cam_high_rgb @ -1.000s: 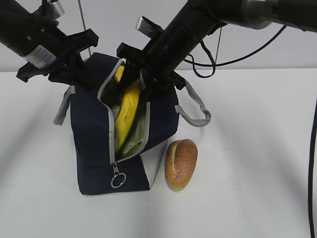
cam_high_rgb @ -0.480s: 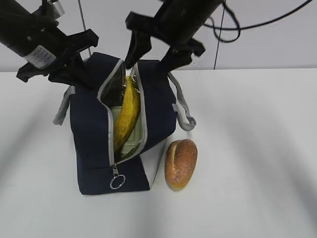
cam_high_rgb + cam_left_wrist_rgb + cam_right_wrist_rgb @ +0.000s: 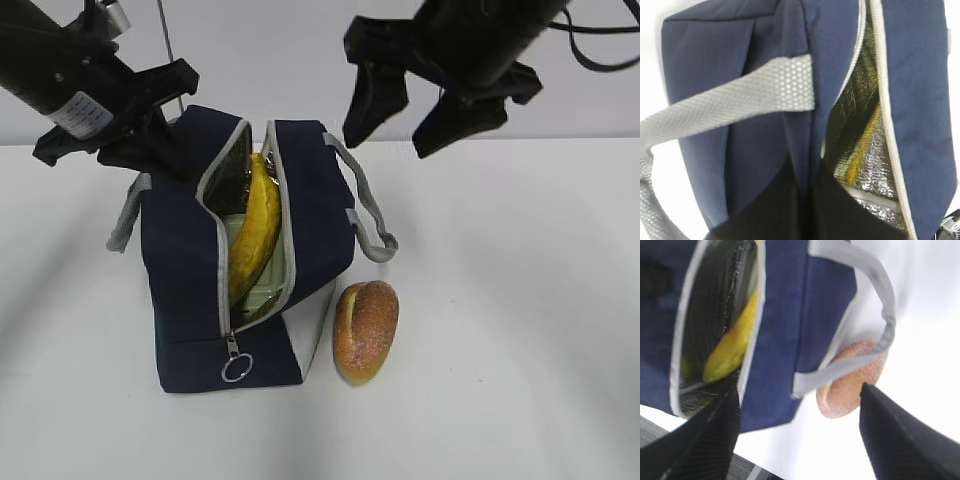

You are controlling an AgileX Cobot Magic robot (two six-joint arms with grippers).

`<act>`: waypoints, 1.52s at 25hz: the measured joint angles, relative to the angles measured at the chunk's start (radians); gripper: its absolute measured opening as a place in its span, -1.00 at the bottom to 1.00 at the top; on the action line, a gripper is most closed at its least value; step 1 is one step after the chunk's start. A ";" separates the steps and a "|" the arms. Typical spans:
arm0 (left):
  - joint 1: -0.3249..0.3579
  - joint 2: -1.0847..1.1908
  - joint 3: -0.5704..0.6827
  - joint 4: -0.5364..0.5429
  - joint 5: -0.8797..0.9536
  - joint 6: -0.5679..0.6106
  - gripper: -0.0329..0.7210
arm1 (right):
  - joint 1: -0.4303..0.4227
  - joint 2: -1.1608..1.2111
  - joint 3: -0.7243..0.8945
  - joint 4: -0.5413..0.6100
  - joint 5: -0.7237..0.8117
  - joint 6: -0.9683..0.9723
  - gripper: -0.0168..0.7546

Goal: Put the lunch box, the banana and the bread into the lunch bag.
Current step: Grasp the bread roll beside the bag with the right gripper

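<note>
Lunch bag (image 3: 190,290) upright on white table (image 3: 500,330), navy, zipper open along the top and down the front, metal ring pull (image 3: 238,366) hanging at the bottom of the slit. Banana (image 3: 252,240) inside the opening, leaning lengthwise against the silver lining, over the pale green lid of lunch box (image 3: 262,285) deeper in the bag. Bread (image 3: 366,329) on the table just beside the bag's pale side panel, outside it, slash facing up. Right gripper (image 3: 418,118) in the air above and to the right of the bag, jaws spread wide, nothing between them; in the right wrist view both black fingers (image 3: 900,440) framing the bag mouth and the roll below. Left gripper (image 3: 150,140) at the bag's upper left edge by the grey handle (image 3: 730,100); dark shapes pressed against navy fabric in the left wrist view, jaws shut.
</note>
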 joint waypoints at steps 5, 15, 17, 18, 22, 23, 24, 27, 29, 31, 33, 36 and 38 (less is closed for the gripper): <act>0.000 0.000 0.000 0.000 0.000 0.000 -0.92 | 0.000 -0.153 0.298 0.011 -0.179 0.020 0.45; 0.000 0.000 0.000 0.000 -0.001 0.001 -0.92 | 0.000 -0.135 0.566 0.076 -0.372 0.024 0.45; 0.000 0.000 0.000 0.000 -0.001 0.001 -0.92 | 0.000 -0.089 0.568 0.092 -0.403 0.015 0.47; 0.000 0.000 0.000 0.000 -0.001 0.001 -0.92 | 0.000 -0.065 0.568 0.109 -0.417 0.006 0.51; 0.000 0.000 0.000 0.000 -0.001 0.002 -0.92 | 0.000 0.005 0.568 0.213 -0.463 -0.071 0.68; 0.000 0.000 0.000 0.000 -0.001 0.002 -0.92 | 0.000 0.022 0.568 0.247 -0.476 -0.094 0.70; 0.000 0.000 0.000 0.000 -0.001 0.002 -0.92 | 0.000 0.036 0.568 0.282 -0.487 -0.116 0.71; 0.000 0.000 0.000 0.000 -0.001 0.003 -0.92 | 0.000 0.084 0.568 0.386 -0.514 -0.196 0.72; 0.000 0.000 0.000 0.000 -0.001 0.003 -0.92 | 0.000 0.119 0.560 0.445 -0.524 -0.245 0.72; 0.000 0.000 0.000 0.002 -0.001 0.003 -0.92 | 0.000 0.148 0.546 0.482 -0.533 -0.275 0.70; 0.000 0.000 0.000 0.003 0.001 0.003 -0.92 | 0.000 0.177 0.528 0.493 -0.538 -0.282 0.66; 0.000 0.000 0.000 0.004 0.001 0.003 -0.92 | 0.000 0.210 0.508 0.497 -0.545 -0.291 0.56; 0.000 0.000 0.000 0.006 0.001 0.003 -0.92 | 0.000 0.227 0.504 0.497 -0.547 -0.293 0.48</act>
